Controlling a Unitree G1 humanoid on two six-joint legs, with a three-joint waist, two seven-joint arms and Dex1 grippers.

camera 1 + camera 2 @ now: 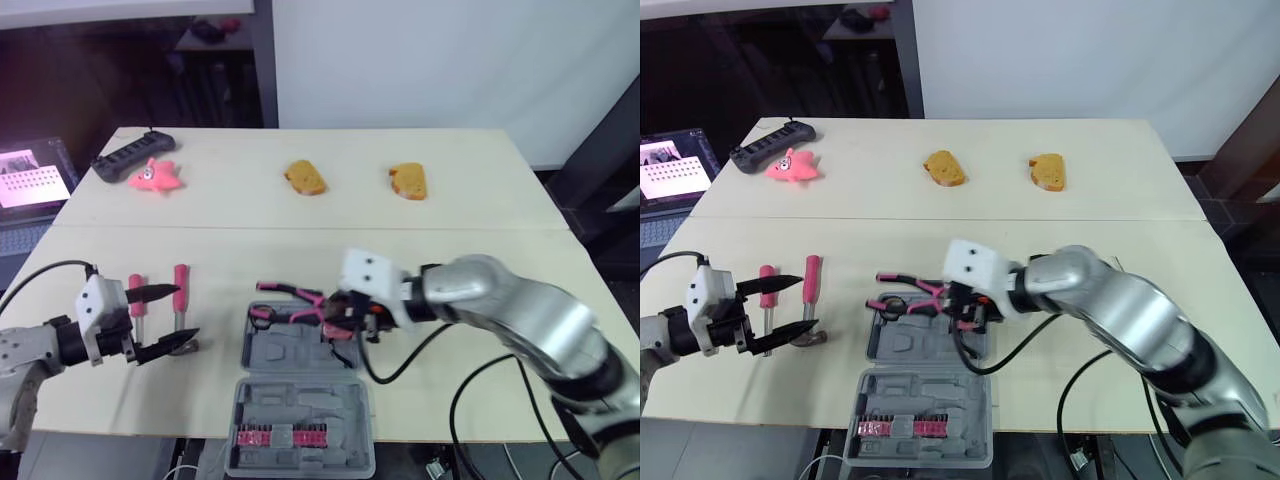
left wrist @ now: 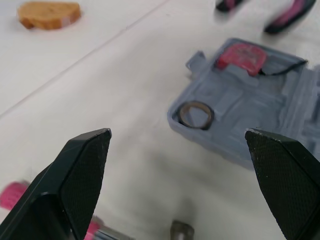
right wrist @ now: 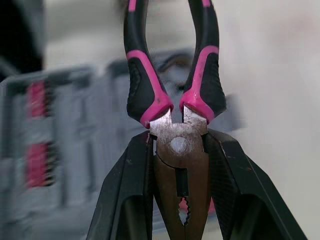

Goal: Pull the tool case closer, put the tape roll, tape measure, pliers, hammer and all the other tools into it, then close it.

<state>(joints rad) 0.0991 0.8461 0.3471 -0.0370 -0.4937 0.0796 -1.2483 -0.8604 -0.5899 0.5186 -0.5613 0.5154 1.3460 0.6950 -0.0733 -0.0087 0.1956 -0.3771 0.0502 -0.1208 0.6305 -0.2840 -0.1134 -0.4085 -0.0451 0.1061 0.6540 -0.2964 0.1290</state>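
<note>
**A:** Where is the tool case [image 1: 300, 355] sitting?

**B:** It is lying open at the near edge of the table [image 1: 200, 400]. Its lid [image 1: 300, 437] is reaching out past that edge. The tape roll [image 2: 180, 115] is lying flat in a corner pocket of the base, and the red tape measure [image 2: 242, 56] is resting in another pocket further in.

**A:** And the pliers [image 3: 179, 145]?

**B:** The right gripper [image 1: 338, 312] is clamping them by the metal head, with one finger pressing each side. They are hanging over the far rim of the case base. I cannot tell whether they are touching it. Their long axis is running across the table, with the pink-and-black handles pointing to the robot's left and spreading slightly.

**A:** What about the left side?

**B:** The left gripper [image 1: 185, 312] is hovering with its fingers spread wide and nothing between them. It is right at the hammer [image 1: 181, 280], with its nearer finger crossing in front of the head end. The hammer is lying with its long axis running far to near and its head toward the near edge. A screwdriver [image 1: 134, 295] is lying parallel just beside it, on the outer side.

**A:** Is there room to move?

**B:** Bare tabletop is lying between the hammer and the case, and more is showing to the right of the case. Two bread slices [image 1: 306, 177], a pink toy [image 1: 153, 177] and a black controller [image 1: 125, 156] are sitting well apart from the tools, on the far half.
</note>
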